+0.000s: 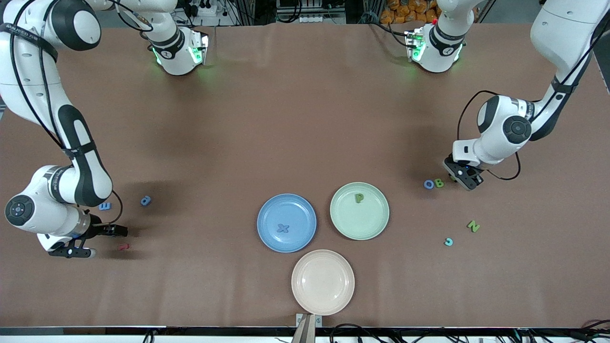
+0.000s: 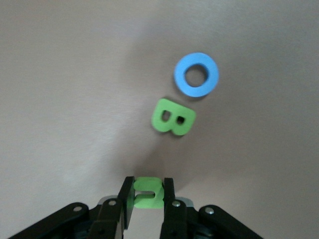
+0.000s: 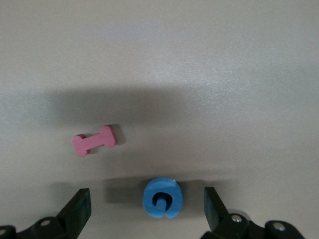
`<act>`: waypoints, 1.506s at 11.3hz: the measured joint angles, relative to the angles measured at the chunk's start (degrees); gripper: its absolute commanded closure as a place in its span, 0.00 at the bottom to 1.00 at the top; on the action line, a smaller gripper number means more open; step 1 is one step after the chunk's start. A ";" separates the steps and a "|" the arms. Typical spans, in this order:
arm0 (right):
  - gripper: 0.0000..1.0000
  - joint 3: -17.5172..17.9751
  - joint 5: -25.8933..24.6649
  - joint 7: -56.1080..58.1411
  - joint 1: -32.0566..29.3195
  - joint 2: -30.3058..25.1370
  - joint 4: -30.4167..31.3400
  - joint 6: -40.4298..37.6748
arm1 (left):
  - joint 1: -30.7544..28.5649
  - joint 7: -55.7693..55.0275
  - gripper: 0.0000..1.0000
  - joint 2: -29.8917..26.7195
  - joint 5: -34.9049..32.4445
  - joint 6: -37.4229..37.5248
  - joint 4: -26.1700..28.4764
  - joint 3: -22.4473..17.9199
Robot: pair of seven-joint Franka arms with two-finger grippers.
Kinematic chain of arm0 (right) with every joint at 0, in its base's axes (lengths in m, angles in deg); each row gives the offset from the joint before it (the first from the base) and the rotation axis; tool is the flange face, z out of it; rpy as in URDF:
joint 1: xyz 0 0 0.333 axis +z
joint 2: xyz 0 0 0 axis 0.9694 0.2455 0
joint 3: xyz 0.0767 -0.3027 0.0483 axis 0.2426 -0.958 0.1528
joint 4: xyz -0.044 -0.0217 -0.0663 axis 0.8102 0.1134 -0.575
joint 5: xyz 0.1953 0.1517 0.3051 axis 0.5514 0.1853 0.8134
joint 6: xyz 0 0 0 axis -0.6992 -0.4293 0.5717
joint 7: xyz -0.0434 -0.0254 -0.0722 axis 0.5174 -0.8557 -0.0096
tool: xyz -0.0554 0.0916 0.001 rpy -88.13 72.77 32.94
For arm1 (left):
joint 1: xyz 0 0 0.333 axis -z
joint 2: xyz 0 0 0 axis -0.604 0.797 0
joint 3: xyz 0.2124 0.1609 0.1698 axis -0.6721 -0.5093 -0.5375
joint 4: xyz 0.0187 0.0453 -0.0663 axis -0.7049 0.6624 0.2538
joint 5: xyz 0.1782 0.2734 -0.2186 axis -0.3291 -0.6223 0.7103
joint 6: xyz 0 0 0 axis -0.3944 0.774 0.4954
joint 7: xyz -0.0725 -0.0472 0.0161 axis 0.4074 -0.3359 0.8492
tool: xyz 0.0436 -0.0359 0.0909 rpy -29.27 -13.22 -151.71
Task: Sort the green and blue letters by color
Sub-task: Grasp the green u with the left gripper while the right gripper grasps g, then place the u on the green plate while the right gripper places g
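Note:
My left gripper [image 1: 464,180] is low over the table at the left arm's end, shut on a small green letter [image 2: 148,194]. Beside it lie a green B [image 1: 439,183] [image 2: 172,117] and a blue O [image 1: 429,184] [image 2: 196,74]. My right gripper [image 1: 95,242] [image 3: 145,195] is open at the right arm's end, its fingers either side of a blue G [image 3: 161,197]; the hand hides that letter in the front view. A blue X [image 1: 283,228] lies on the blue plate [image 1: 267,238]. A green P [image 1: 359,197] lies on the green plate [image 1: 376,224]. A green N [image 1: 472,226], a blue E [image 1: 105,206] and another blue letter [image 1: 146,200] lie loose.
An empty white plate [image 1: 322,282] sits nearest the front camera. A dark red letter [image 1: 124,247] [image 3: 94,140] lies beside my right gripper. A teal C [image 1: 448,242] lies near the N.

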 measured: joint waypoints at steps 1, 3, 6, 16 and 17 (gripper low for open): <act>0.00 -0.01 0.02 0.09 -0.28 0.12 0.00 -0.04 | 0.82 -1.54 1.00 -1.10 0.04 3.86 -1.89 0.00; 0.00 -0.01 0.06 0.95 -0.88 0.39 0.00 -0.04 | 5.72 -6.06 1.00 -3.24 4.82 13.42 -7.64 0.11; 1.00 0.00 0.08 1.11 -1.03 0.43 0.00 -0.04 | 13.69 -14.84 1.00 -3.77 11.32 18.98 -13.34 0.16; 1.00 1.53 5.25 0.59 0.26 0.40 -0.93 -2.35 | 36.30 -50.01 0.81 10.38 14.39 21.69 -33.54 -5.60; 1.00 1.80 7.38 -1.38 1.54 0.32 -1.47 -5.20 | 36.83 -51.28 0.81 11.65 14.40 21.69 -34.89 -5.90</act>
